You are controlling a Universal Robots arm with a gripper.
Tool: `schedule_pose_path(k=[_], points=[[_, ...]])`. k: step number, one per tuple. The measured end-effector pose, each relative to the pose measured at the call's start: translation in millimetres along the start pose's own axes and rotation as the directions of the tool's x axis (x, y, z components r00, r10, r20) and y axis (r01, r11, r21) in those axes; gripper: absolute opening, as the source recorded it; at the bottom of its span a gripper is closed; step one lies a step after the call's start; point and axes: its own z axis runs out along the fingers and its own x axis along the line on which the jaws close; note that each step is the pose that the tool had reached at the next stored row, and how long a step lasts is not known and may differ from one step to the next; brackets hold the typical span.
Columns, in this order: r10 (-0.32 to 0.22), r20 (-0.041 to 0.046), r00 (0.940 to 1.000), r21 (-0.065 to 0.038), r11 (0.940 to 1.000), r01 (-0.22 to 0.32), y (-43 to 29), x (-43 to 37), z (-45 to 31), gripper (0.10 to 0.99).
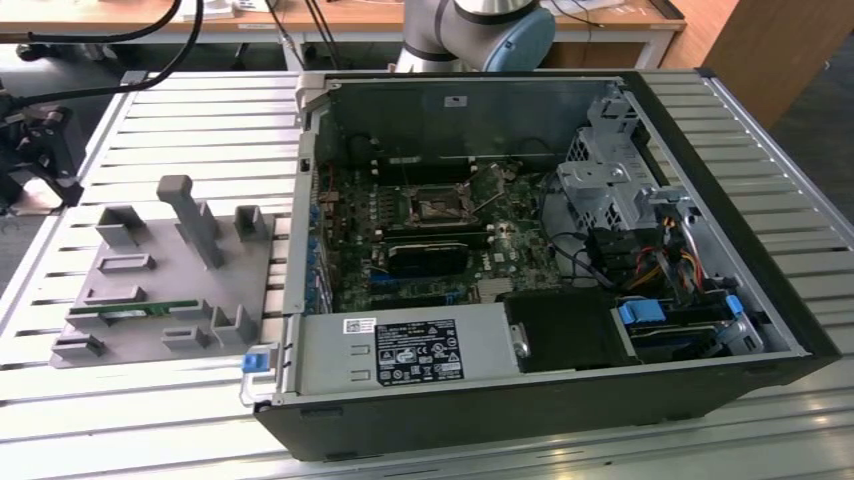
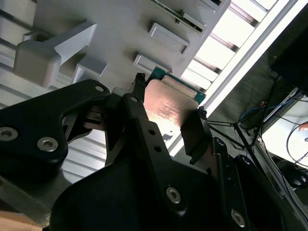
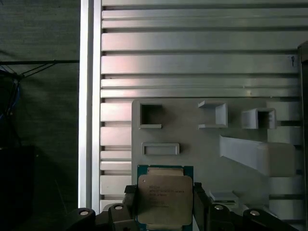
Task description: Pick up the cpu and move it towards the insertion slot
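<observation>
The cpu [image 3: 164, 198] is a flat silvery square on a green base, and it sits between the black fingers [image 3: 198, 199] of my gripper [image 3: 165, 204], which is shut on it. In the second wrist view the cpu [image 2: 168, 109] hangs above the grey plastic tray [image 2: 115, 43], clamped by the gripper [image 2: 169, 103] on two opposite edges. In the exterior view the gripper [image 1: 38, 150] is at the far left edge, above the table beside the tray [image 1: 160, 270]. The insertion slot [image 1: 438, 207] is a dark square socket with a silver frame on the green board inside the open computer case.
The open black computer case [image 1: 747, 300] fills the exterior view's right half, with tall side walls, a drive cage [image 1: 607, 190] and cables. The tray carries upright grey posts [image 1: 187, 215] and a green memory stick [image 1: 127, 311]. The slatted metal table [image 1: 200, 120] ends near the gripper.
</observation>
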Motion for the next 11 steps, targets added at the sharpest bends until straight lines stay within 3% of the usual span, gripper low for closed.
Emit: schedule_pose_path(k=[11], points=[[0.005,0.0004,1.0000,0.000,1.0000,-0.005,0.3,0.1,-4.3,0.545]])
